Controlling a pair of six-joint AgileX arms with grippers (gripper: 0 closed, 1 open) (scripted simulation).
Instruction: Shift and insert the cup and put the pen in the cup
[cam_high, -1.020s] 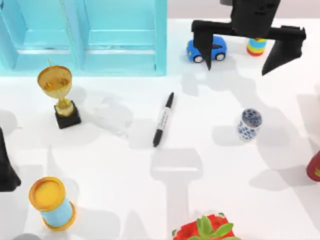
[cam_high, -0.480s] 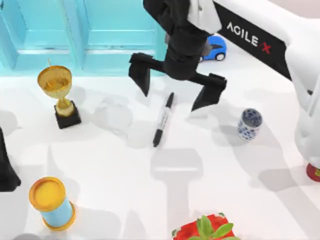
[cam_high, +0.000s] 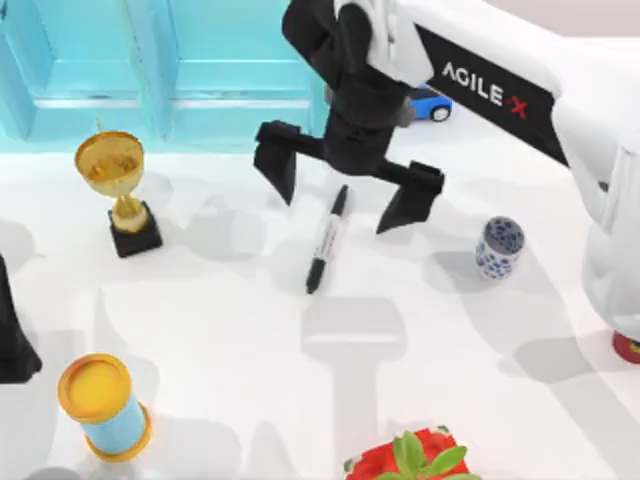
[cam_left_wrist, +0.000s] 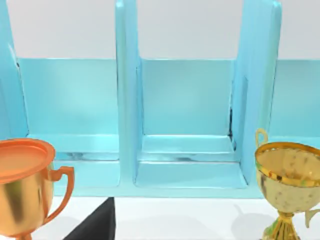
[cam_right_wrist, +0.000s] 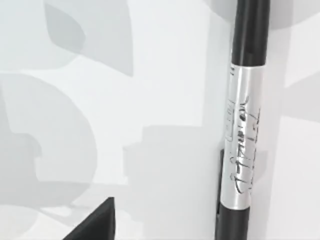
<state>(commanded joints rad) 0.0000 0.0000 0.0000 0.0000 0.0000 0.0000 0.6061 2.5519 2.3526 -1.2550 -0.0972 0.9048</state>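
Hovering over the upper end of the pen (cam_high: 327, 240), the right gripper (cam_high: 346, 195) has its jaws spread wide, one finger on each side of the barrel and clear of it, which looks like the line-up for a grasp across the pen's width. The pen lies flat on the white table (cam_high: 250, 330) near the middle, slanted, and the right wrist view shows its silver labelled barrel (cam_right_wrist: 241, 145) close below. To the pen's right, well apart, the cup (cam_high: 499, 247) stands upright with its mouth open upward, nothing between the two. Nearer the front edge sit a red potted plant (cam_high: 410, 458) and a light-blue cylinder (cam_high: 103, 405). Farther left stands a gold trophy (cam_high: 118, 190), with a turquoise rack (cam_high: 170, 70) behind and a blue toy car (cam_high: 430, 103) under the arm. My left arm (cam_high: 12, 340) is parked at the left edge; whether its fingers are apart I cannot tell.
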